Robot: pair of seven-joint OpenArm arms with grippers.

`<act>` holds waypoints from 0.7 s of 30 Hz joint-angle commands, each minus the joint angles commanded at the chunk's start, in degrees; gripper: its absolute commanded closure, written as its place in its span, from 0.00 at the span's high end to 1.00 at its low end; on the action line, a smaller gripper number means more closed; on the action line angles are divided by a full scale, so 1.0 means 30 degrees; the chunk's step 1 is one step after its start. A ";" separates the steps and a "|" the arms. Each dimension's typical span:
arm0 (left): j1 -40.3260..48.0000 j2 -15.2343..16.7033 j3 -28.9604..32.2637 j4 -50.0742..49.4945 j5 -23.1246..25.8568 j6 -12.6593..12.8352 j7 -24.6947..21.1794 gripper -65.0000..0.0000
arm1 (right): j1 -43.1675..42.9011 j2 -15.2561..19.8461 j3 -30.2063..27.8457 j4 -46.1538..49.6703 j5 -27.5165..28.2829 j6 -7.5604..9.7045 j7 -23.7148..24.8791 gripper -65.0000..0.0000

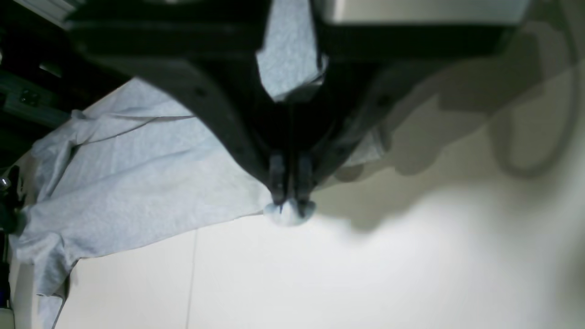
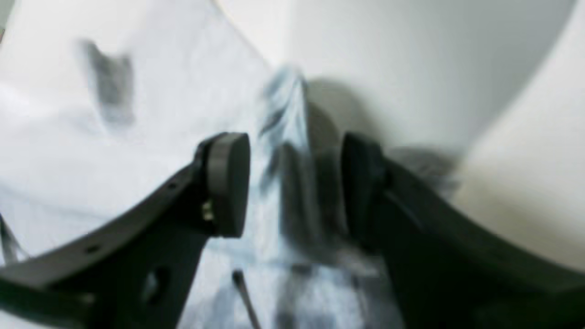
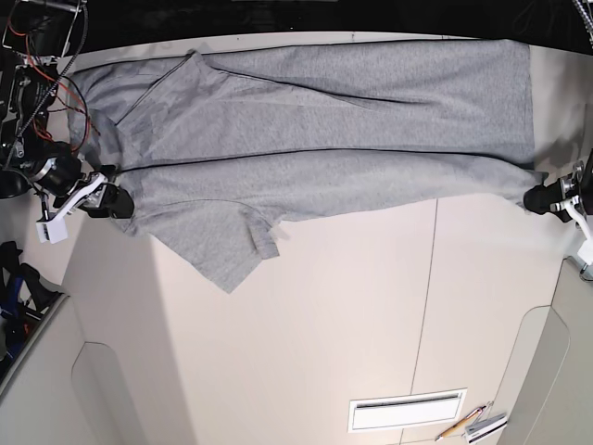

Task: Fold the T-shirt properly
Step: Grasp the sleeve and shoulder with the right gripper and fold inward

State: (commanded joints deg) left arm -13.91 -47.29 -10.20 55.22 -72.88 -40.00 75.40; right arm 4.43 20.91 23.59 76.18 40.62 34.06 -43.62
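Both my pincers work one T-shirt point(image 3: 315, 139) spread across the desk point(image 3: 352, 315): my left pincer point(image 1: 289, 206) is clamped on a hem corner, my right pincer point(image 2: 292, 183) gapes around a raised fold.

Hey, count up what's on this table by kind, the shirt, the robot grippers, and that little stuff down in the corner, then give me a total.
T-shirt: 1
Grippers: 2, the left gripper and the right gripper
Pencil: 1
Small white item beside the pencil, too small to identify: 1
Larger white rectangular item left of the pencil: 1
Total: 6
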 joint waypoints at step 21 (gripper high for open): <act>0.0000 0.0000 0.0000 0.0000 -0.0080 0.0000 0.0015 0.00 | 0.7621 -0.1960 -0.5078 -0.8087 -0.4787 -0.0284 0.4269 0.49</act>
State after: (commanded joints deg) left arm -13.91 -47.29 -10.20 55.22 -73.12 -40.00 75.44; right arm 27.29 15.03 8.36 51.92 26.26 33.21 -30.81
